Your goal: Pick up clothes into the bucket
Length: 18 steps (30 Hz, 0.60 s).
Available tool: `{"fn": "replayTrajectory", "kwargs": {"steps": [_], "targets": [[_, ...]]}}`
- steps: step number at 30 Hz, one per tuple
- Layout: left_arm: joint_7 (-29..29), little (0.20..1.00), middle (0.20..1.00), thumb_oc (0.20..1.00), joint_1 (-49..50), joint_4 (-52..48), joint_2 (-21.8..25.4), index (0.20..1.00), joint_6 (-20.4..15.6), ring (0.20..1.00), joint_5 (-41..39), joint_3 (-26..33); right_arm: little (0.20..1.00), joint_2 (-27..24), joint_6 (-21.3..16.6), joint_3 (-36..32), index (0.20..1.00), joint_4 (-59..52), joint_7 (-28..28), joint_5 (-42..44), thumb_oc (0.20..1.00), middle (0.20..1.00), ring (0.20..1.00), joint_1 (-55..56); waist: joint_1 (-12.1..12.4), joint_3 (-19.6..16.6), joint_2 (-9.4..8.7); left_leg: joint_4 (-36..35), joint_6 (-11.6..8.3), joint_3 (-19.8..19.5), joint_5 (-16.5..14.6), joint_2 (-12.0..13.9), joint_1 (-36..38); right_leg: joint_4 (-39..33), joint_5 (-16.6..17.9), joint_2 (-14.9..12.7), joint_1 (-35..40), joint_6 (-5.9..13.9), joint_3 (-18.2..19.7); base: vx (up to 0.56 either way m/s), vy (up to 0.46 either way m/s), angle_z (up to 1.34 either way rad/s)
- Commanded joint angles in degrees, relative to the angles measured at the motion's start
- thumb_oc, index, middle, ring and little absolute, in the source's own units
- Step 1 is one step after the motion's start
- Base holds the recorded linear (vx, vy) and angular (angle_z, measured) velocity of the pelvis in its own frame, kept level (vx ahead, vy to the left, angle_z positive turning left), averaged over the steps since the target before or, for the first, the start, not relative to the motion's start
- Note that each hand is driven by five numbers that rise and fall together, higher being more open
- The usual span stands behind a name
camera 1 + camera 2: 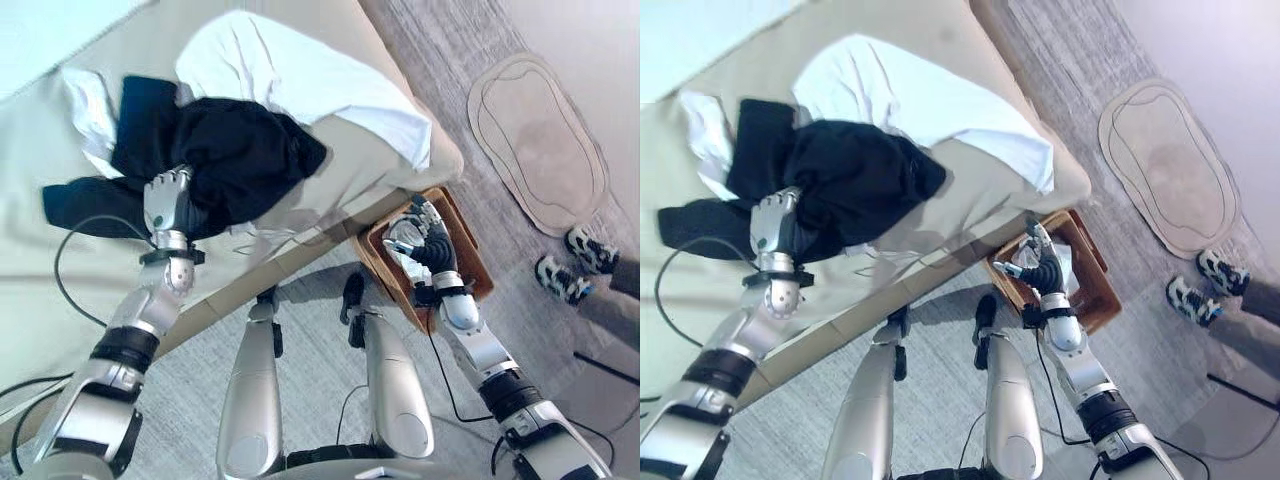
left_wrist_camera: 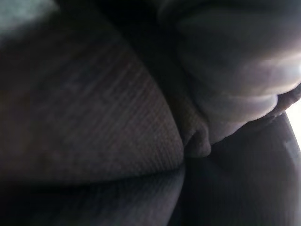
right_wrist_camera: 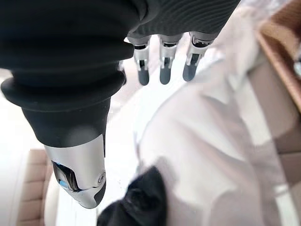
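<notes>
The left hand [image 1: 168, 198] is over the bed [image 1: 380, 170] with its fingers closed on the black garment [image 1: 235, 155], gripping it, while the right hand [image 1: 425, 240] hovers spread and empty over the wooden basket [image 1: 478, 262], partly hiding the white cloth [image 3: 207, 141] inside.

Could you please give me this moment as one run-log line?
left hand: in black garment on bed | right hand: open over basket | white garment: on bed

Your path from the dark garment [image 1: 225, 160] at centre left to the wooden basket [image 1: 474, 262] at lower right crosses the sofa edge [image 1: 330, 225]; white cloth [image 3: 207, 155] already fills the basket, and a person's shoes [image 1: 578, 262] stand beside it at far right.
</notes>
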Motion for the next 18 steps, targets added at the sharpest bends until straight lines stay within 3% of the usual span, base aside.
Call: {"fn": "replayTrajectory", "kwargs": {"steps": [1,4,18], "targets": [[-0.9,0.200,0.200,0.200,0.7,-5.7,-2.6,0.200,-6.2,0.200,-3.2,2.2,1.000,-1.2,-1.0,-1.9,1.000,0.6,-0.5,-1.4,1.000,1.000,1.000,3.4,-1.0,-6.7,2.88,0.6,0.73,-0.1,-3.0,0.4,1.6,-9.0,9.0,-3.9,4.0,5.10,-1.1,0.11,-0.047,0.14],[-4.3,0.200,0.200,0.200,3.3,-12.2,-2.4,0.200,-8.8,0.200,-5.3,2.9,1.000,-0.9,-0.3,-3.1,1.000,1.8,0.0,-1.3,1.000,1.000,1.000,4.2,-0.3,-8.6,3.54,-2.6,0.46,-0.9,-1.8,0.2,5.6,-12.4,9.7,-3.6,8.6,5.13,-2.2,0.08,-0.034,0.22],[-13.3,0.200,0.200,0.200,2.2,-28.0,-2.8,0.200,-12.3,0.200,-16.0,3.8,1.000,0.4,2.0,-1.8,1.000,4.7,2.7,-3.0,1.000,1.000,1.000,3.6,0.7,-14.0,4.30,-7.9,-0.30,-1.0,-0.9,0.8,13.5,-19.3,10.8,-2.7,17.4,5.59,-4.0,0.06,-0.019,0.05]]}}
